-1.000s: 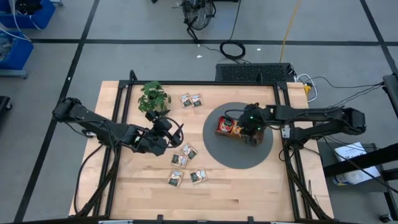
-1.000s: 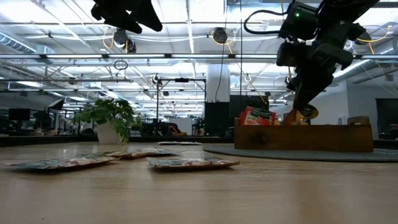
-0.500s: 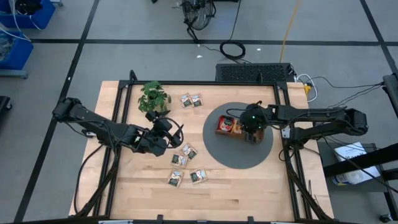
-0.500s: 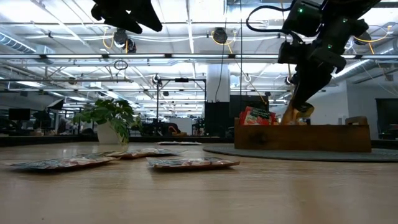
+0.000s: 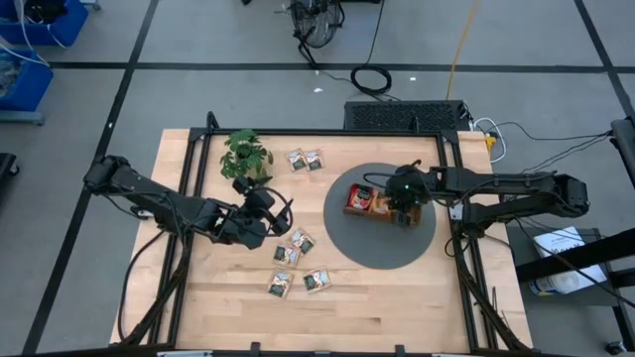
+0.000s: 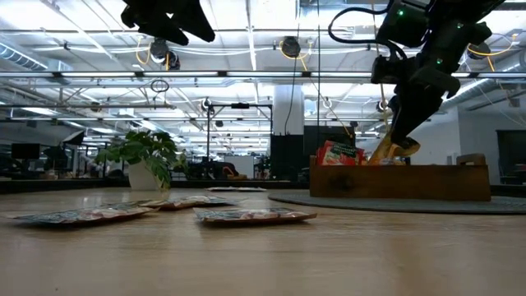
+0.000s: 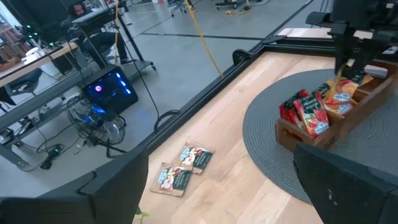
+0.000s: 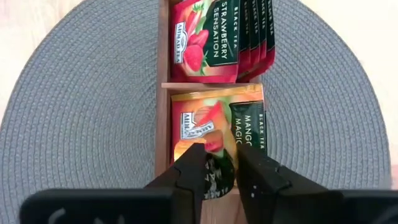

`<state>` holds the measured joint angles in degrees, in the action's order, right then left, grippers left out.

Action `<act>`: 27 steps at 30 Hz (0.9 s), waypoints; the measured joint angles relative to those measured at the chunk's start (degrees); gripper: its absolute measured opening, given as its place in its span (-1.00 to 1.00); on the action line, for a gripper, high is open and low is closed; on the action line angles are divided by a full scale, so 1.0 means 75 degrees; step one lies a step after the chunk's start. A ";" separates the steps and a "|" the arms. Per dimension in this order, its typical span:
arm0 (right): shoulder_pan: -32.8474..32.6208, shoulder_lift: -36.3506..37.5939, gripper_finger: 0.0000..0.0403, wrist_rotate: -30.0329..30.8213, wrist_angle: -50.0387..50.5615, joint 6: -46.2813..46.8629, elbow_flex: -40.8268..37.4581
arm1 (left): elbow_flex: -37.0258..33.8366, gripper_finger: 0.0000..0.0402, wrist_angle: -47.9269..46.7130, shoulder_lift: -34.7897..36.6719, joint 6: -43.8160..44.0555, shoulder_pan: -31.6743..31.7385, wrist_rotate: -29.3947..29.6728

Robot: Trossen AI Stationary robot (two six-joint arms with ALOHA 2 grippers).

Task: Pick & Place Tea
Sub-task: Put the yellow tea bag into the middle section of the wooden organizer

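Right end effector [image 8: 216,168]: I see its fingers parting around the orange tea packet [image 8: 214,127], now in the wooden tray's [image 8: 163,112] middle compartment.
Meaning: drop nearly complete.
Left end effector [image 5: 256,220]: spread, empty, above loose packets [image 5: 295,246] mid-counter.

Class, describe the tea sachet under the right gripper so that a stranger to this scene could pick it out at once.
Find the round grey mat on the table's right side and the wooden tray on it. In the compartment beside the red strawberry sachets, the orange mango sachet stands between the right gripper's fingers. Only it is being handled.
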<state>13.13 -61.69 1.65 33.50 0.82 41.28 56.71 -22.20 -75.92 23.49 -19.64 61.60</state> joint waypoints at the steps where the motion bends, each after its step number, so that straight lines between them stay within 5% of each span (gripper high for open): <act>1: 0.0000 -0.0003 -0.60 0.0000 -0.0003 0.0014 0.0000 | 0.0000 0.95 0.0000 0.0000 0.0002 0.0000 -0.0023; 12: 0.0000 -0.0003 -0.13 0.0037 -0.0087 0.0201 0.0000 | 0.0003 0.95 0.0000 -0.0003 0.0032 0.0000 -0.0026; 18: 0.0004 0.0012 -0.05 0.1219 -0.0334 0.0397 0.0000 | 0.0003 0.95 0.0000 -0.0003 0.0035 0.0000 -0.0023; 23: -0.0016 0.0113 -0.28 0.1354 -0.0585 0.0128 0.0000 | 0.0003 0.95 0.0000 -0.0003 0.0039 0.0003 -0.0020; 27: -0.0069 0.0076 -0.80 0.0278 -0.0632 -0.0104 -0.0012 | 0.0003 0.95 0.0000 -0.0003 0.0041 0.0007 -0.0019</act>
<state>12.61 -61.12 3.74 28.75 0.04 41.18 56.73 -22.20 -75.94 23.79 -19.59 61.46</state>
